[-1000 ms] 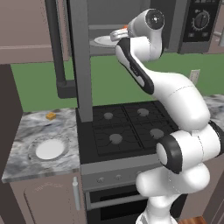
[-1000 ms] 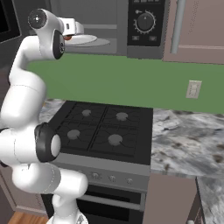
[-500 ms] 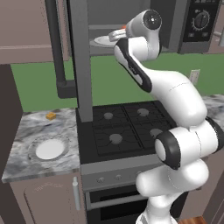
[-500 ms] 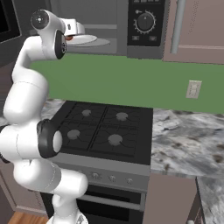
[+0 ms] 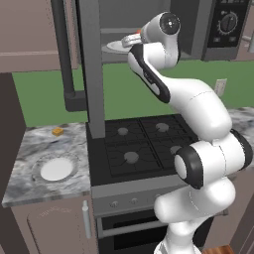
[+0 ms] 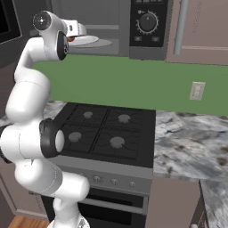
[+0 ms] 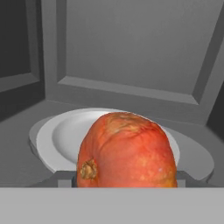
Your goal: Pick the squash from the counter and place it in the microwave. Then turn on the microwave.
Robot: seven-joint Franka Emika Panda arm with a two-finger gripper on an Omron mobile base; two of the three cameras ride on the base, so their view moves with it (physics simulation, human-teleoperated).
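In the hand view the squash (image 7: 127, 151) sits right in front of the camera, hiding the fingers, so whether the jaws clamp it or merely stand wide around it cannot be told. Seen from the bases, the gripper (image 5: 133, 41) reaches into the open microwave (image 5: 149, 30), with a sliver of orange-red showing at its tip. The squash lies over the near part of a white turntable plate (image 7: 61, 140) on the microwave's floor; whether it rests on the plate or hangs just above it is unclear. Its skin is orange-red, mottled with paler yellowish patches along the top, and a rough brown stem scar faces the camera at its lower left. It is rounded, slightly wider than tall, its long axis running roughly across the hand view. Behind the plate stands the grey panelled back wall of the cavity. Below, on the counter (image 5: 30, 149), lie a white round dish (image 5: 55, 169) and a small yellow-orange cube (image 5: 58, 131), well apart.
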